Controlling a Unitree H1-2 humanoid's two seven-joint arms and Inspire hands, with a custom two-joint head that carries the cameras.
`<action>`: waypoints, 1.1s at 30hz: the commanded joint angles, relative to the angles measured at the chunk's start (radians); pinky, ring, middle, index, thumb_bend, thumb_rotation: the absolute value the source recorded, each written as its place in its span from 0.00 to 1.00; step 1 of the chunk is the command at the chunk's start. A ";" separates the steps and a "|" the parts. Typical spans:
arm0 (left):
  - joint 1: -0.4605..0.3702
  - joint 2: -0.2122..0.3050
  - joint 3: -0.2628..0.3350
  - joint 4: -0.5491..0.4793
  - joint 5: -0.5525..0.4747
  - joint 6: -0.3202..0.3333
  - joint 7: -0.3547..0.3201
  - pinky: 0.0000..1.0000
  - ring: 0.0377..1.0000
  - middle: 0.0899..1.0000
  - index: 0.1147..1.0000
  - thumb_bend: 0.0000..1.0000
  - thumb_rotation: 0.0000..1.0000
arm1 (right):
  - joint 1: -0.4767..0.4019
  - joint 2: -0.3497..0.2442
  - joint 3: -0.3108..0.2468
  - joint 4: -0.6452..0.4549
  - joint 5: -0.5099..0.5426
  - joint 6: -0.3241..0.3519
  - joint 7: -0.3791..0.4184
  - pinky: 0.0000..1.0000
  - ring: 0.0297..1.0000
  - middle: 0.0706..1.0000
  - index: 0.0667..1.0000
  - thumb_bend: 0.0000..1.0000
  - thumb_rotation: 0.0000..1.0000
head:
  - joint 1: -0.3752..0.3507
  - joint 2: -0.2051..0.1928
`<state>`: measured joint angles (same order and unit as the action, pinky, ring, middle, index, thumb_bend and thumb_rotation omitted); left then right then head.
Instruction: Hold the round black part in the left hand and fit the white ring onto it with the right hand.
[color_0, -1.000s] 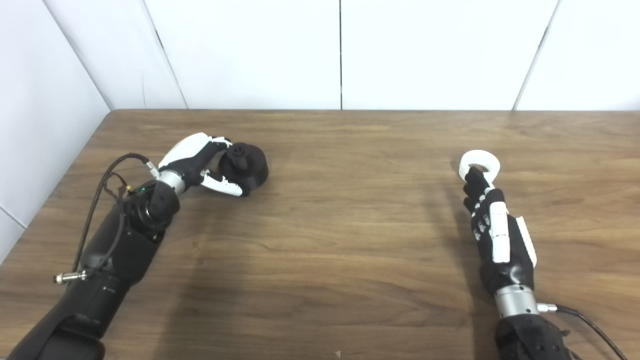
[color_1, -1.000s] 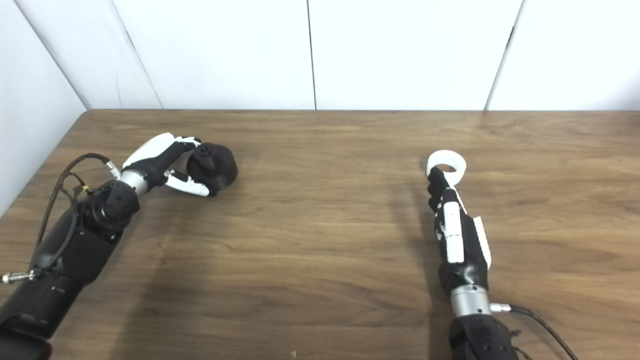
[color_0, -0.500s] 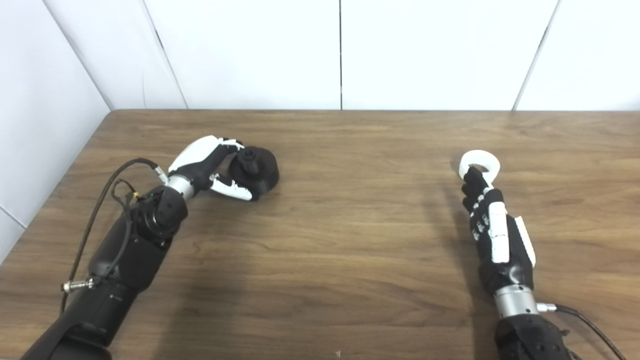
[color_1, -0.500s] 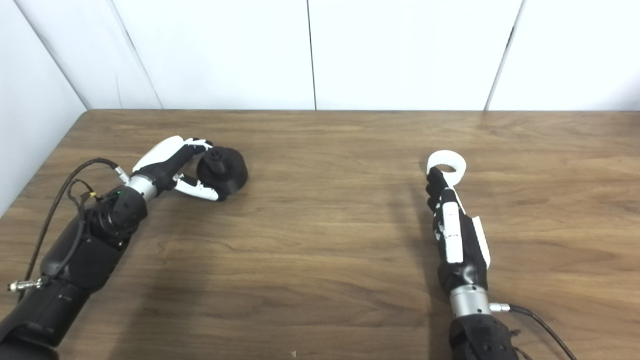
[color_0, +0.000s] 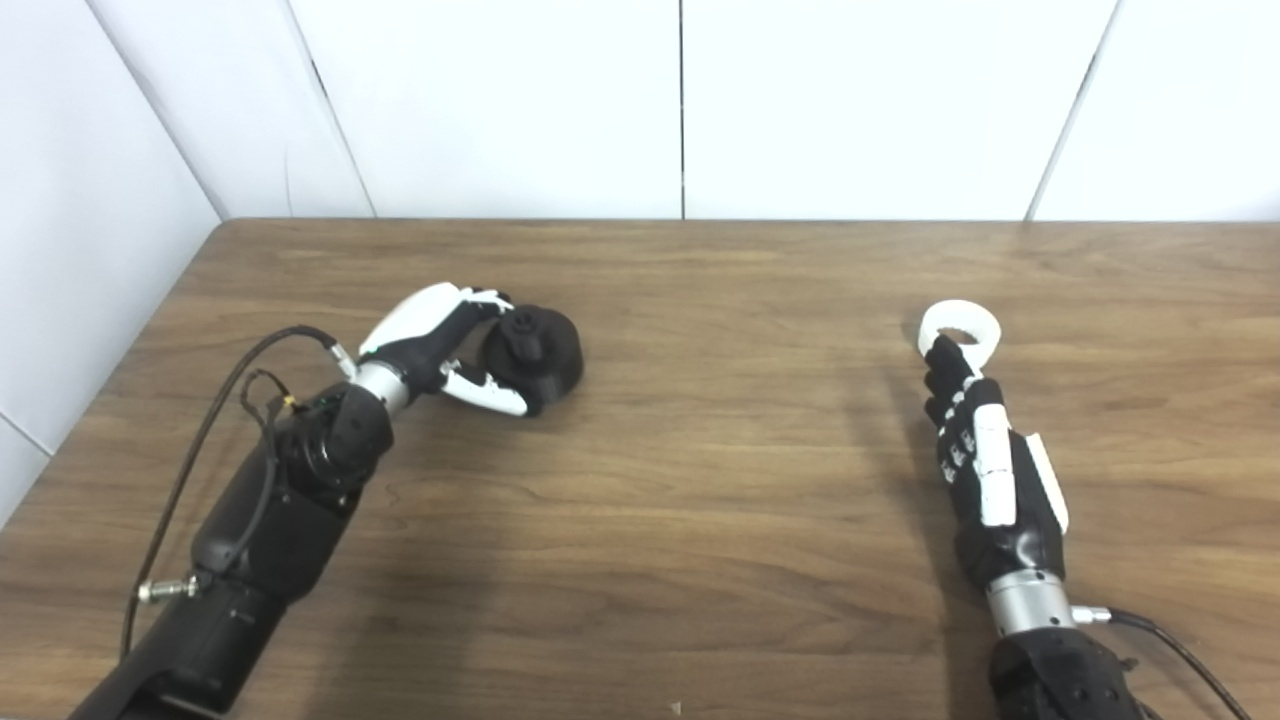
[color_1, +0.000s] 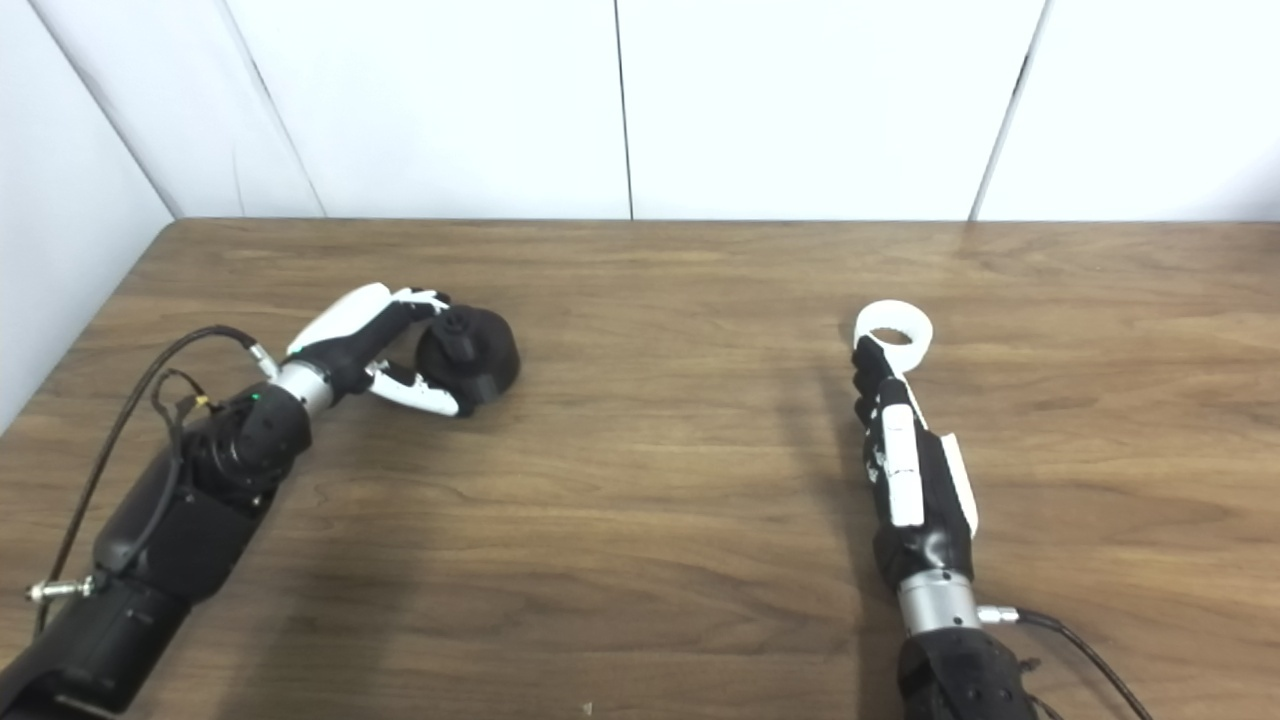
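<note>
My left hand (color_0: 435, 335), gripping the round black part (color_0: 535, 345), has carried it rightward from left of frame toward centre. My right hand (color_0: 975, 440) has its fingers at the white ring (color_0: 960, 328) at right, unmoved; whether it grips the ring or holds it above the desk (color_0: 700, 480) cannot be told. Parts remain well apart; fitting not begun.

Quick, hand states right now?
Left hand: shut on the round black part.
Right hand: fingers at the white ring; grip cannot be told.

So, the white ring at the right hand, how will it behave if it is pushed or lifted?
Whether the white ring is held above the table cannot be told; if it is, a push would probably shift it in the fingers, not roll it. It looks rigid and thin-walled, likely light. If gripped, its smooth rim could slip from the right hand fingertips.
</note>
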<state>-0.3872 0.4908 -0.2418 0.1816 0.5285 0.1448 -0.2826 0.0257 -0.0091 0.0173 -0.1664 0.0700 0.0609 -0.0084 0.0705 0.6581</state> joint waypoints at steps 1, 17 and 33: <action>-0.013 0.018 -0.002 -0.048 0.007 0.000 -0.012 0.95 1.00 0.94 0.65 0.68 0.26 | 0.014 -0.009 -0.001 0.000 0.001 -0.018 0.017 1.00 0.98 0.95 0.93 0.52 1.00 | 0.001 0.000; 0.047 0.006 -0.048 -0.234 0.035 0.019 -0.095 0.90 1.00 0.94 0.64 0.69 0.27 | 0.010 -0.004 0.008 0.003 -0.011 -0.004 0.019 0.99 0.99 0.96 0.94 0.53 1.00 | 0.002 0.009; 0.127 -0.029 -0.117 -0.346 0.058 0.014 -0.145 0.91 1.00 0.94 0.63 0.69 0.27 | 0.002 -0.002 0.016 -0.001 -0.018 0.007 0.021 1.00 0.99 0.96 0.95 0.54 1.00 | -0.004 0.018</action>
<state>-0.2551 0.4599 -0.3433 -0.1393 0.5838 0.1790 -0.4078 0.0238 -0.0092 0.0262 -0.1662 0.0551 0.0691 -0.0040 0.0660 0.6750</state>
